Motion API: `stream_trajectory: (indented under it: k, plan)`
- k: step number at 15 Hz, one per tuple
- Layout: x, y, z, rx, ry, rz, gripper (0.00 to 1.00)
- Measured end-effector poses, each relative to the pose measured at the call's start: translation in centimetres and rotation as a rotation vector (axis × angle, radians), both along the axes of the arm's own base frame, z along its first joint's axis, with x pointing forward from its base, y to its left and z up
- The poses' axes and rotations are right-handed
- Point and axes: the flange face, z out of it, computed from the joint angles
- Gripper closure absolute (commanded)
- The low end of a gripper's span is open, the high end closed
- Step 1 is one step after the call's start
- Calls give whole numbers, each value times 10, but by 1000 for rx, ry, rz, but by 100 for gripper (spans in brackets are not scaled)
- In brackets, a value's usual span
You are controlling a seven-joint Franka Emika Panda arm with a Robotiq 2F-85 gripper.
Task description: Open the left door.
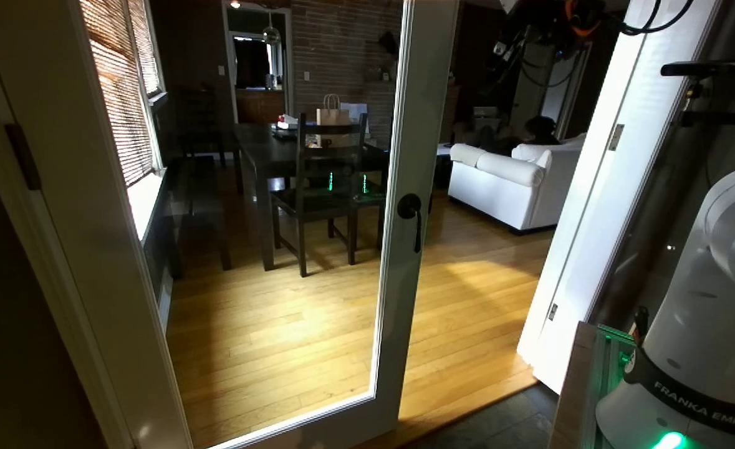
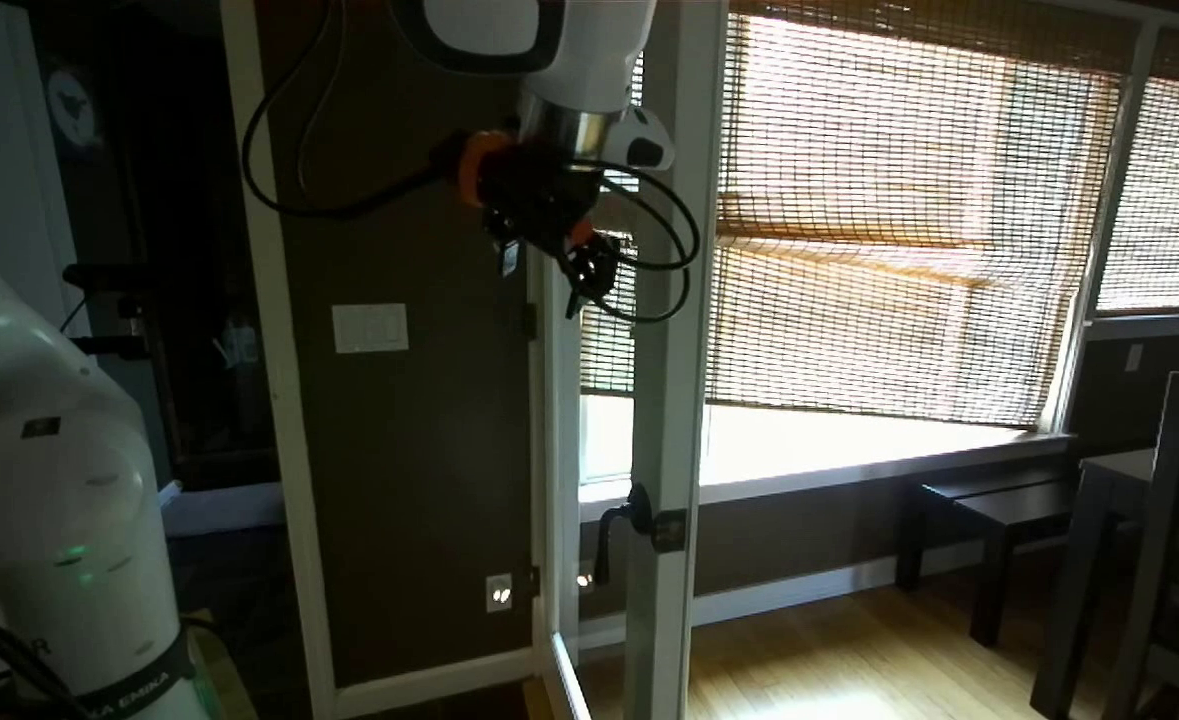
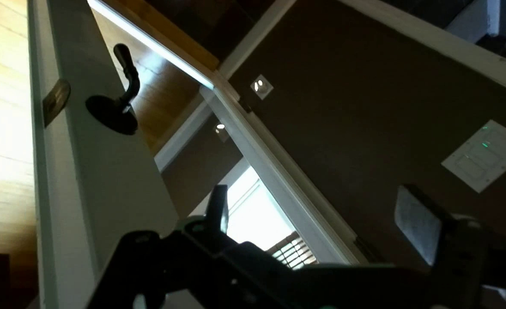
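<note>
The left door [image 1: 412, 149] is white-framed with one tall glass pane, and shows in both exterior views [image 2: 664, 420]. It lies close to the line of the wooden floor strip [image 3: 180, 34]. Its black lever handle [image 1: 409, 207] hangs downward from a round plate; it also shows in an exterior view [image 2: 604, 530] and in the wrist view [image 3: 126, 81]. My gripper [image 2: 541, 282] hangs high above the handle, apart from it. In the wrist view my fingers [image 3: 319, 214] are wide apart with nothing between them; the handle is at the upper left.
A white leaf or post [image 1: 598, 199] with metal plates stands across the opening. A dark wall with a switch plate [image 2: 370, 328] is beside the door. Cables [image 2: 684, 250] loop around my gripper. Beyond are a dark chair [image 1: 330, 199], a table [image 1: 261, 156] and a white sofa [image 1: 492, 187].
</note>
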Motion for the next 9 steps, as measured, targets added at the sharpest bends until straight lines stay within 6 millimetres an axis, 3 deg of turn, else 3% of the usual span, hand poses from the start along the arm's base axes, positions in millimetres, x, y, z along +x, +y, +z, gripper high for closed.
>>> stream_trajectory:
  k: [3,9]
  plan:
    - [-1,-10,11,7,-32,-3,0]
    - [3,-12,9,-5,-30,-12,0]
